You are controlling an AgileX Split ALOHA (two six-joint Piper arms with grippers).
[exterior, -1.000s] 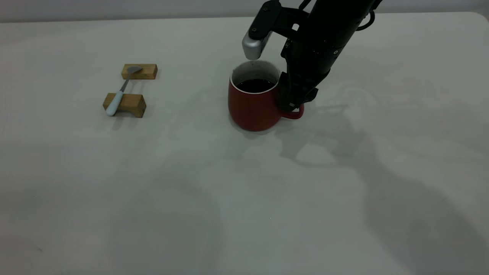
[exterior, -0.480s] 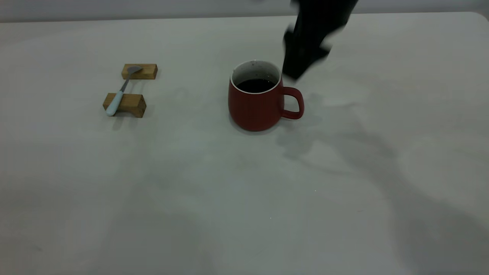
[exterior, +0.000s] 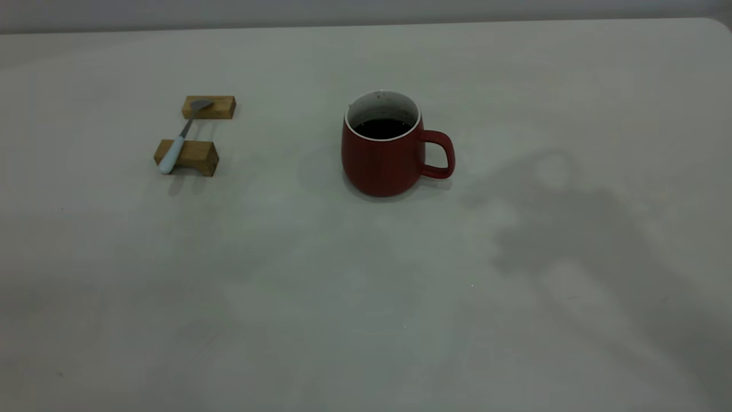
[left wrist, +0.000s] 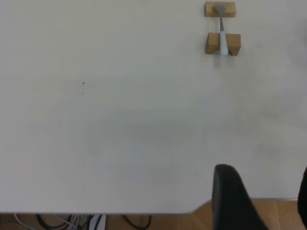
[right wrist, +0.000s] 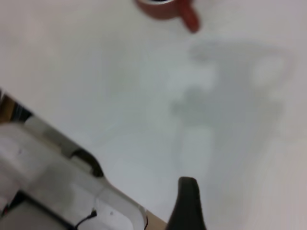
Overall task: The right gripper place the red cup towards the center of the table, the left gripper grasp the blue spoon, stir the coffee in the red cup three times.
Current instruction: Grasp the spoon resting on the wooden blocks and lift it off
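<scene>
Reaching step: judged next, the left gripper [left wrist: 268, 203], jaws spread, hung over the table [exterior: 366, 320] edge, well apart from the blue spoon [exterior: 180, 139].
Right gripper [right wrist: 188, 203]: clear of the cup; open, holding nothing.
Red cup [exterior: 382, 151]: stood upright near centre, coffee [exterior: 382, 127] inside.
Spoon: bridged two wooden blocks [exterior: 194, 157].
Advice: pinch the metal neck between the blocks, squarely.
</scene>
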